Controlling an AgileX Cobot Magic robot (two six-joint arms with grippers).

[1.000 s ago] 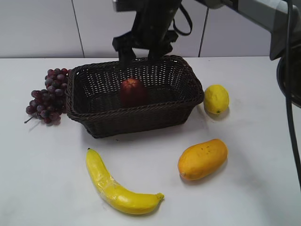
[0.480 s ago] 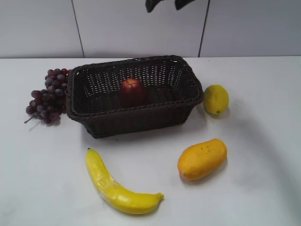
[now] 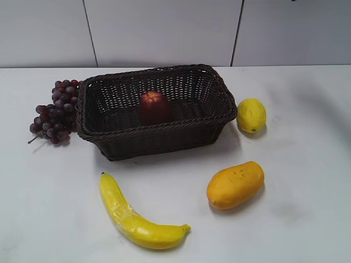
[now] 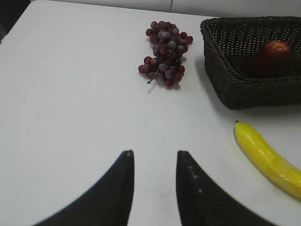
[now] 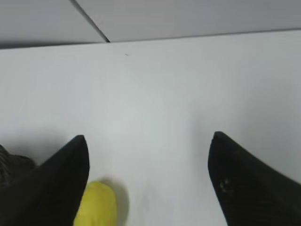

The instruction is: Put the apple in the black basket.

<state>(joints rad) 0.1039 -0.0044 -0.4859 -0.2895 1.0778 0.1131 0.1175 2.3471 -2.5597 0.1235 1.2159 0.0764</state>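
Note:
The dark red apple (image 3: 154, 106) lies inside the black wicker basket (image 3: 164, 139) at the table's middle back; both also show in the left wrist view, the apple (image 4: 273, 55) within the basket (image 4: 235, 87) at top right. My left gripper (image 4: 154, 153) is open and empty above bare table, well left of the basket. My right gripper (image 5: 148, 137) is wide open and empty over bare table, with the lemon (image 5: 96, 207) by its left finger. Neither gripper shows in the exterior view.
A grape bunch (image 3: 54, 112) lies left of the basket. A lemon (image 3: 252, 115) lies right of it. A banana (image 3: 134, 218) and a mango (image 3: 236, 184) lie in front. The white wall stands behind the table.
The right arm, which hung over the basket's back rim a second ago, has risen out of the exterior view. The apple stays in the basket.

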